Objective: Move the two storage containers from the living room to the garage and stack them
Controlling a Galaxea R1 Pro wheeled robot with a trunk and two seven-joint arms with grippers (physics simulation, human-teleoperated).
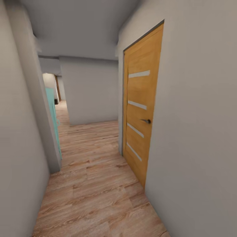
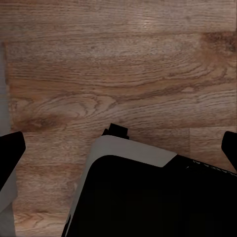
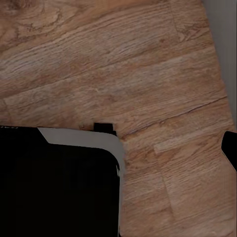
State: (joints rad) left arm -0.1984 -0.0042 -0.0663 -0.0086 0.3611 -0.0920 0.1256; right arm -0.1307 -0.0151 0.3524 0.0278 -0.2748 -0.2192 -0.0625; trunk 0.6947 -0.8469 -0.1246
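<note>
Ahead, narrow hallway, wooden door (image 1: 140,108) shut, teal object (image 1: 52,113) half hidden, both tools' state unclear.

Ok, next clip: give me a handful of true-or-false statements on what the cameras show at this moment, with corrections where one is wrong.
1. The head view looks down a corridor with light wood-plank flooring. True.
2. The orange-brown wooden door with four pale horizontal strips stands wide open. False: it is closed, flush in the grey wall.
3. That door sits on the right of the corridor. True.
4. An orange-red box lies on the planks ahead. False: no box appears on the planks ahead.
5. Both wrist views look down on grey concrete. False: they show wood planks.
6. A turquoise panel shows on the left. True.
</note>
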